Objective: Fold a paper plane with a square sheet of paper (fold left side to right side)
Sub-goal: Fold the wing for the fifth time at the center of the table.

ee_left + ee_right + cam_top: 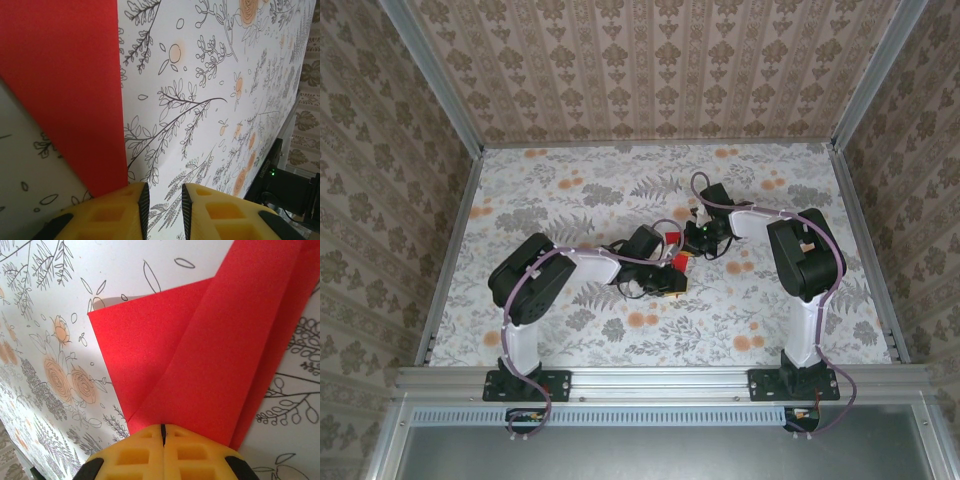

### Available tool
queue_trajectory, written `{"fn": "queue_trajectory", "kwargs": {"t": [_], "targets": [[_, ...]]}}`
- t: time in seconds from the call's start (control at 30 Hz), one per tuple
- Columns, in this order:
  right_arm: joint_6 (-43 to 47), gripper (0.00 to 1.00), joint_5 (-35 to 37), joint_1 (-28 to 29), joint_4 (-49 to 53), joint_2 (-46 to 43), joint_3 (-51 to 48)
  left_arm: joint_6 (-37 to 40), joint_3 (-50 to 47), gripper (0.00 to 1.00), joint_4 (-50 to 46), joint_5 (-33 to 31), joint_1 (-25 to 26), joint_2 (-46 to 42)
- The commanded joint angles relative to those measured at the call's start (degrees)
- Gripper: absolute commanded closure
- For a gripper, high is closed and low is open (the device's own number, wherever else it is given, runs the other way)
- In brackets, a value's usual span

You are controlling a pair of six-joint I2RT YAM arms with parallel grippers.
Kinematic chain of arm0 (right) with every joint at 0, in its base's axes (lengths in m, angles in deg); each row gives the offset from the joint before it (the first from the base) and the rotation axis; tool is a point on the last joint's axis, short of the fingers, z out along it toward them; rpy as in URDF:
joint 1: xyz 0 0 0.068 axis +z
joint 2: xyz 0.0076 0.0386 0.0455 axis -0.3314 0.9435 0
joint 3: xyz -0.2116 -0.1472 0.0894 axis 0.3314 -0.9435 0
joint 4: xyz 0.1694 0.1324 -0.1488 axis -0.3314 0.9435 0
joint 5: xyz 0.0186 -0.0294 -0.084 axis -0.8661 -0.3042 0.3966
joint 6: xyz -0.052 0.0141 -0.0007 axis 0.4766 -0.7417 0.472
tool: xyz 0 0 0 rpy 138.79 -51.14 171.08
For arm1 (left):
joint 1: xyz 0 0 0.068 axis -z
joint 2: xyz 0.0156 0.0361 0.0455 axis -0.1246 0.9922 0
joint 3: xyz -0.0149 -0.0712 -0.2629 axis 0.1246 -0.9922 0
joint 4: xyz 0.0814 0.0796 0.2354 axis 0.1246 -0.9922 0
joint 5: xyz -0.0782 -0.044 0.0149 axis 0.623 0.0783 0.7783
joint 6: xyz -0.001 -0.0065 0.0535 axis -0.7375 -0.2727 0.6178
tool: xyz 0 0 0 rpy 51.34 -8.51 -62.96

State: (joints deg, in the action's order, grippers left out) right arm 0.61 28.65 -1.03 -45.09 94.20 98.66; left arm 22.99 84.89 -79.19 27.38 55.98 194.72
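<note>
Paper (671,262), red and creased, is lying at the table's (570,200) centre. Right gripper (162,434) is sitting closed at the paper's 1 o'clock, its tips touching a folded flap. Left gripper (162,202) is standing slightly parted at 7 o'clock, gripping nothing, with 1 finger at the paper's edge.

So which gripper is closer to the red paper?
Right. The right gripper, shut, rests its tips on the red paper, on a folded flap. The left gripper is just beside the paper's edge, jaws slightly apart over the table.
</note>
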Motion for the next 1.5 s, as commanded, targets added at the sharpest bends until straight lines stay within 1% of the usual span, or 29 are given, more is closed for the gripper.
{"fn": "queue_trajectory", "kwargs": {"t": [0.0,0.43,0.83,0.97,1.1,1.13,1.27,1.47], "targets": [[0.5,0.98,4.5,0.0,3.9,1.9,0.3,1.2,-1.6,0.73,-6.5,0.3,2.0,-0.1],[0.7,0.98,5.0,0.0,4.3,2.1,0.4,2.3,-1.9,0.73,-9.4,-0.4,3.1,-2.1],[0.7,0.98,4.5,0.0,4.1,2.1,0.6,2.6,-1.9,0.73,-8.2,-0.4,3.0,-4.1],[0.7,0.98,4.3,0.0,4.1,1.8,0.6,2.0,-1.9,0.72,-6.3,-0.5,1.9,-7.1],[0.0,0.98,3.1,0.0,2.4,0.9,0.0,2.3,-2.2,0.71,-6.9,-0.4,-0.6,-11.0],[-0.3,0.97,2.7,0.0,1.9,0.7,0.0,2.5,-2.2,0.71,-7.3,-2.2,-1.3,-11.3],[-0.9,0.98,2.3,0.0,1.9,0.7,0.5,2.4,-0.8,0.71,-6.7,-2.2,-2.9,-9.2],[-1.1,0.98,2.2,0.0,1.8,0.7,-0.1,3.2,4.3,0.71,-6.0,-1.2,-2.1,-2.6]]}}
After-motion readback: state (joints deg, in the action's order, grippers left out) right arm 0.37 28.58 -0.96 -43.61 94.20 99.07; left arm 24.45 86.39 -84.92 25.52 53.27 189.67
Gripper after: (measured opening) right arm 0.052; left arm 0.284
